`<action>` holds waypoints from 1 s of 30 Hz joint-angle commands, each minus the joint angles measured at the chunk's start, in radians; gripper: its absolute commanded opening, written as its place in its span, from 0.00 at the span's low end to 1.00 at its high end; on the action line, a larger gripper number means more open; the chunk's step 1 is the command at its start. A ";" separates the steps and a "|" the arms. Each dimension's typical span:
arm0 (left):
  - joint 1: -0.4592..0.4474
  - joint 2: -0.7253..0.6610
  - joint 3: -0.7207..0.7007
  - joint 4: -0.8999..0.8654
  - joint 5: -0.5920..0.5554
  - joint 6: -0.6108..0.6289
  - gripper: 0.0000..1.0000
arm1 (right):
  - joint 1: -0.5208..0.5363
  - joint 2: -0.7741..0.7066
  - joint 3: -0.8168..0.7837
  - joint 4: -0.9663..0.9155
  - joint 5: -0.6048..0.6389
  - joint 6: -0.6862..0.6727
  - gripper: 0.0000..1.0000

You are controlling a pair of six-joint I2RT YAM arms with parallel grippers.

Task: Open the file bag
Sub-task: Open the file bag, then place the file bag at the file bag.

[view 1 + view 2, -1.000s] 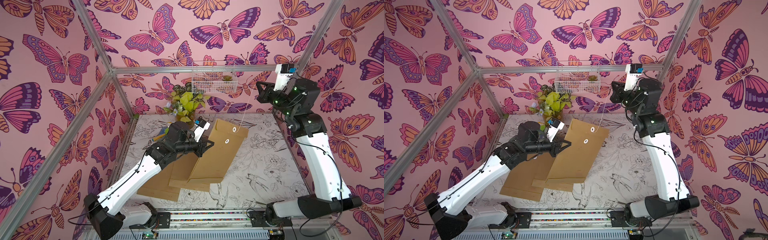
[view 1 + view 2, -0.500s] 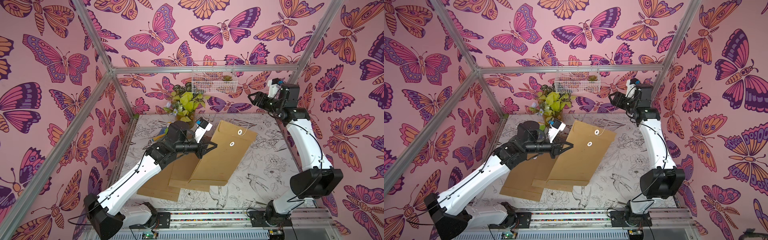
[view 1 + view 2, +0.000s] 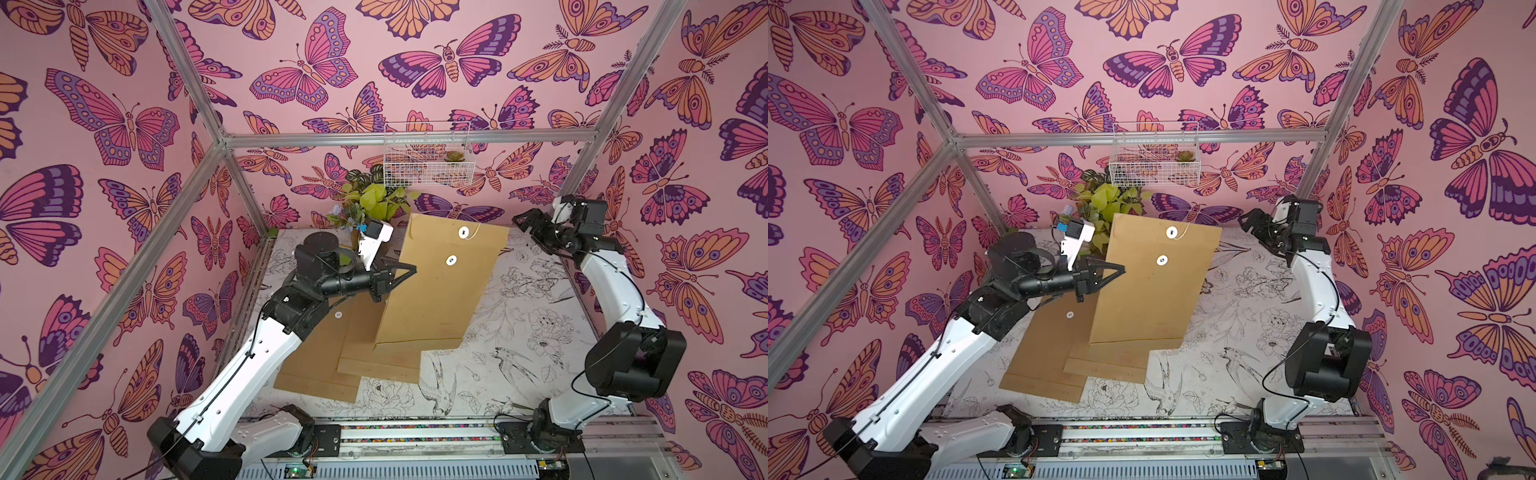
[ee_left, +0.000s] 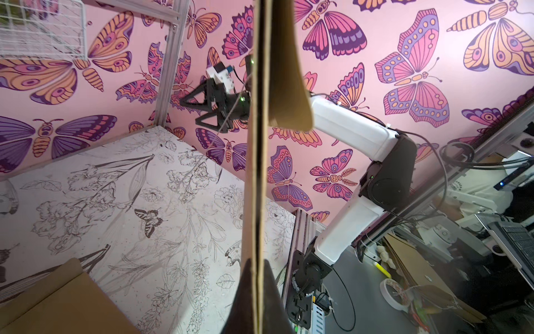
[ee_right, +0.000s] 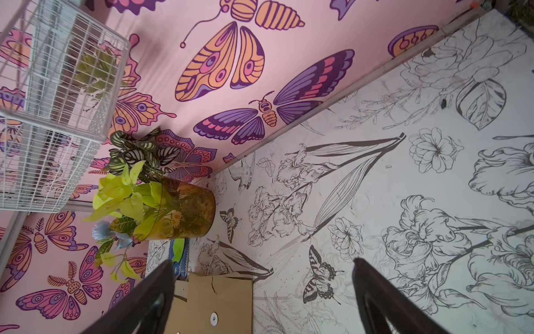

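Note:
The file bag [image 3: 440, 299] is a brown paper envelope with two white discs and a short loose string [image 3: 474, 232] at the upper one. It hangs tilted above the table in both top views [image 3: 1150, 299]. My left gripper [image 3: 409, 272] [image 3: 1119, 270] is shut on its left edge. The left wrist view shows the bag edge-on [image 4: 257, 173] between the fingertips of the left gripper [image 4: 257, 267], its flap [image 4: 289, 72] bowing away from the body. My right gripper [image 3: 519, 220] [image 3: 1246, 218] [image 5: 263, 261] stands open and empty near the right wall, apart from the bag [image 5: 219, 303].
Two more brown envelopes [image 3: 328, 361] lie flat on the flower-printed table under the held one. A potted plant [image 3: 374, 199] [image 5: 161, 208] stands at the back wall, and a white wire basket [image 3: 426, 153] [image 5: 52, 115] hangs above it.
My right gripper opened and let go of the string, then dropped lower by the right wall. The string now hangs slack at the disc. The left gripper lifted the bag higher.

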 commanded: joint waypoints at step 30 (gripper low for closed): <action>0.146 0.153 0.314 0.052 0.189 -0.056 0.00 | 0.295 -0.407 -0.261 0.819 -0.388 0.275 0.90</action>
